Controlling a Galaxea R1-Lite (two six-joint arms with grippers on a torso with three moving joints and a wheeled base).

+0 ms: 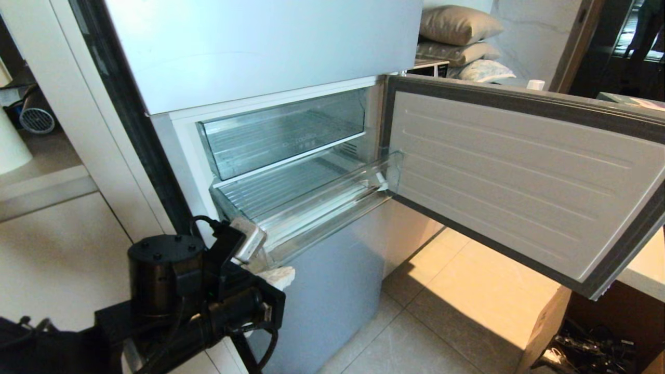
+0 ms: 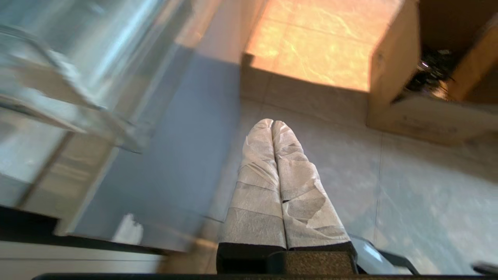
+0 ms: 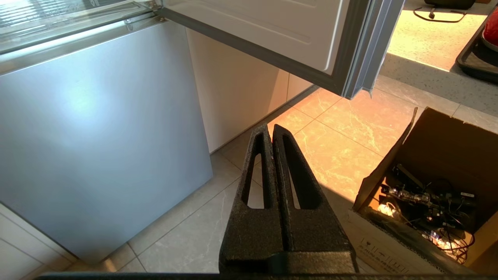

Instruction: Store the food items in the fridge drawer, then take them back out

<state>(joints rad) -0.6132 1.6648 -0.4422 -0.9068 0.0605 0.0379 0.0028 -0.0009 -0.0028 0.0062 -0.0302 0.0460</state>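
Observation:
The fridge (image 1: 260, 47) stands with its middle door (image 1: 519, 171) swung open to the right. The fridge drawer (image 1: 317, 205), clear with a ribbed floor and stepped front, is pulled out and looks empty. My left gripper (image 1: 276, 275) hangs just below the drawer's front left corner, its tape-wrapped fingers (image 2: 256, 163) shut on nothing. In the left wrist view the gripper (image 2: 272, 122) points nearly level, with the floor beyond it, with the drawer (image 2: 78, 77) beside it. My right gripper (image 3: 271, 128) is shut and empty, well above the tiles. A red rounded shape (image 3: 492, 27) on a black tray (image 3: 472, 58) may be a food item.
A second clear bin (image 1: 280, 130) with a flat front sits above the drawer. The lower fridge panel (image 3: 97, 136) is closed. An open cardboard box (image 3: 428, 186) of cables stands on the floor at the right, under the open door's corner. Pillows (image 1: 457, 26) lie behind the fridge.

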